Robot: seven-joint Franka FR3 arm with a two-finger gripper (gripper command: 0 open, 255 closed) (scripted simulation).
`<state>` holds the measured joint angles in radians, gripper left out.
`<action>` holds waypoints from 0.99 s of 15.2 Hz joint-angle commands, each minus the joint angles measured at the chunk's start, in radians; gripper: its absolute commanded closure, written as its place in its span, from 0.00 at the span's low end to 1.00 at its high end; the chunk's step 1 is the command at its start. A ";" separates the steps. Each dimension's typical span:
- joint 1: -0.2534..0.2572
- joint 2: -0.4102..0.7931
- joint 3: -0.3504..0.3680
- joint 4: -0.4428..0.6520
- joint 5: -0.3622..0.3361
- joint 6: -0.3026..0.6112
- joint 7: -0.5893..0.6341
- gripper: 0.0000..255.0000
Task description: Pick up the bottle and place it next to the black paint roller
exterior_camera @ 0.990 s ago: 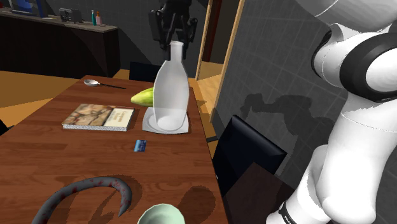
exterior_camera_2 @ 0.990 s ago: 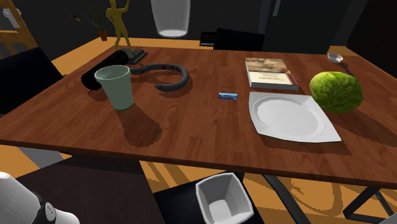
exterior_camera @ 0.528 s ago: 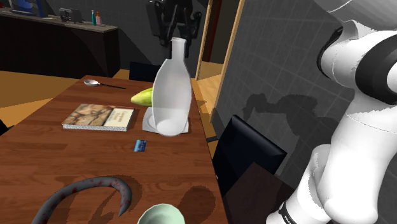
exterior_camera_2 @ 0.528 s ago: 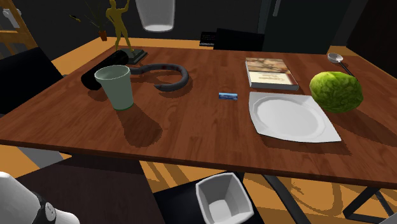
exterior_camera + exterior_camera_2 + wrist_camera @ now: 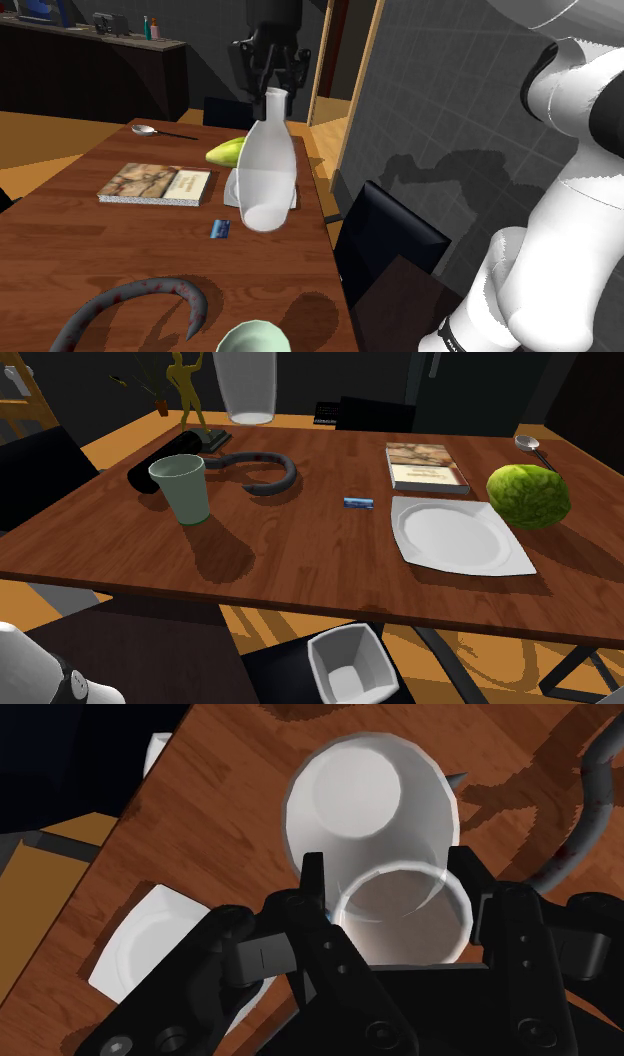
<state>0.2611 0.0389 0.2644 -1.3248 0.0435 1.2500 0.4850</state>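
The room is dark, and a long brown wooden table runs under me. Everything rests on it except the bottle, which hangs in the air above the boards from my gripper. In the second exterior view it floats over the far edge, close above the roller. My fingers are clamped on its slim neck, one on each side just below the open mouth, and I judge that the right place to hold it: the belly looks too broad for my span. The bottle seems empty, so I expect it to be light, stiff and thin-walled, possibly breakable (I cannot tell glass from plastic). Its smooth skin may let it slip or swing under a grip this high, so it wants a gentle, level descent. The base looks wide enough to stand steady. The bottle is whitish and half see-through, with a narrow neck swelling into a full rounded body. The roller is a black drum on a curved grey handle, lying just beside a pale green cup. A white plate lies well apart from them.
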 commanded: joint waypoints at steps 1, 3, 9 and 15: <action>-0.003 -0.022 -0.003 -0.056 0.005 0.036 -0.006 1.00; -0.005 -0.037 -0.004 -0.103 0.008 0.068 -0.011 1.00; -0.008 -0.072 -0.007 -0.229 0.015 0.159 -0.021 1.00; -0.009 -0.096 -0.009 -0.338 0.020 0.246 -0.030 1.00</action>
<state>0.2529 -0.0520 0.2564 -1.6463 0.0630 1.4824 0.4579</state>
